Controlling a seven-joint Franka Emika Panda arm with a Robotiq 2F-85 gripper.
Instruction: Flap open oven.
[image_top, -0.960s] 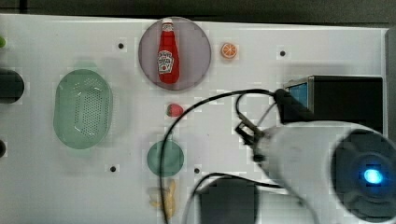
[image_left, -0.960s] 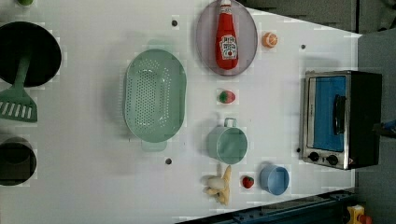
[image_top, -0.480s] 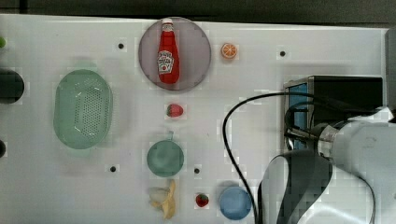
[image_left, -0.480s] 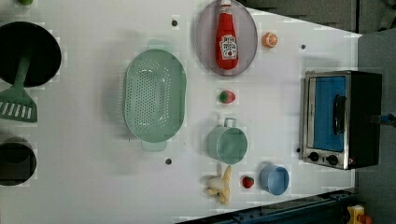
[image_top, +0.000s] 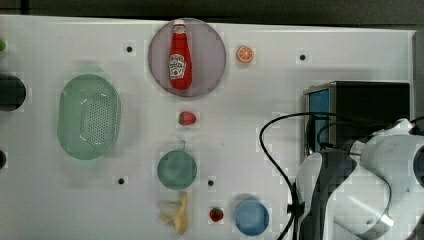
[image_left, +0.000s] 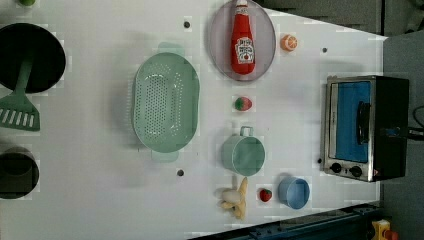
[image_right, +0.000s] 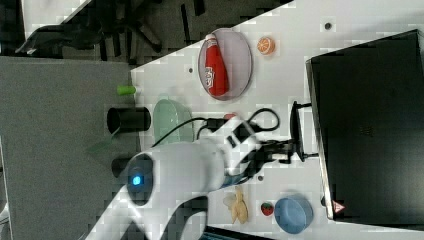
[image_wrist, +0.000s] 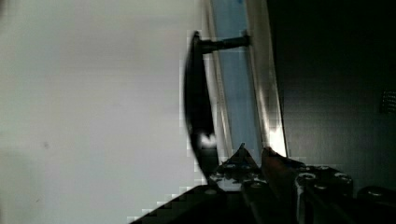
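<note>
The oven is seen at the worktop's edge on the left view's right, its blue glass door shut and its bar handle standing off the front. The gripper is held right at that handle, on the side facing the blue bowl, though whether its nearly closed fingers are around the bar cannot be told. Beyond the oven's front are set the blue bowl with a strawberry and banana, then the green cup, and farther off the ketchup bottle on its plate and the green colander.
</note>
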